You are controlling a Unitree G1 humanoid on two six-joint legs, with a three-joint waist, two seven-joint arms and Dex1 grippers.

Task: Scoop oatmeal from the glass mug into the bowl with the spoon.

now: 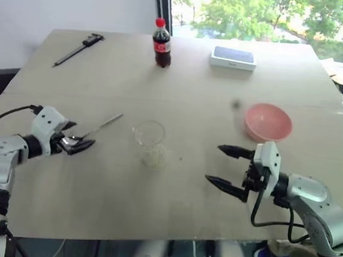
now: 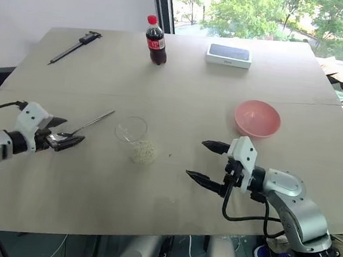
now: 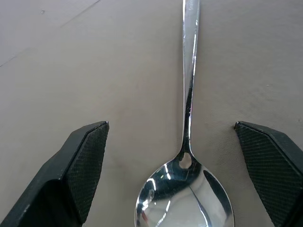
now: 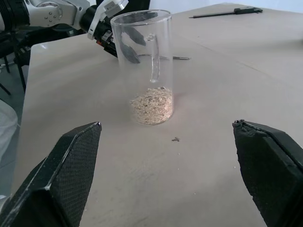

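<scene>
The left pincer (image 1: 74,145) stands wide open at the left of the frame, its two black fingers on either side of the spoon's round end, holding nothing yet; the left wrist view shows a gap between each pad and the metal. The spoon (image 3: 188,142) lies flat on the bench (image 1: 195,82), shiny silver, with a long thin handle pointing up and right towards the glass mug (image 1: 150,141). To grip well, I judge the pincer should slide along to the neck or handle, because the rounded end is slick and low, then close squarely. The right pincer (image 1: 228,169) is also fully open and empty, in the lower right, facing the mug. The oatmeal (image 4: 151,105), pale flakes, sits in the mug's bottom; the pink bowl (image 1: 268,121) stands at the right, well apart.
</scene>
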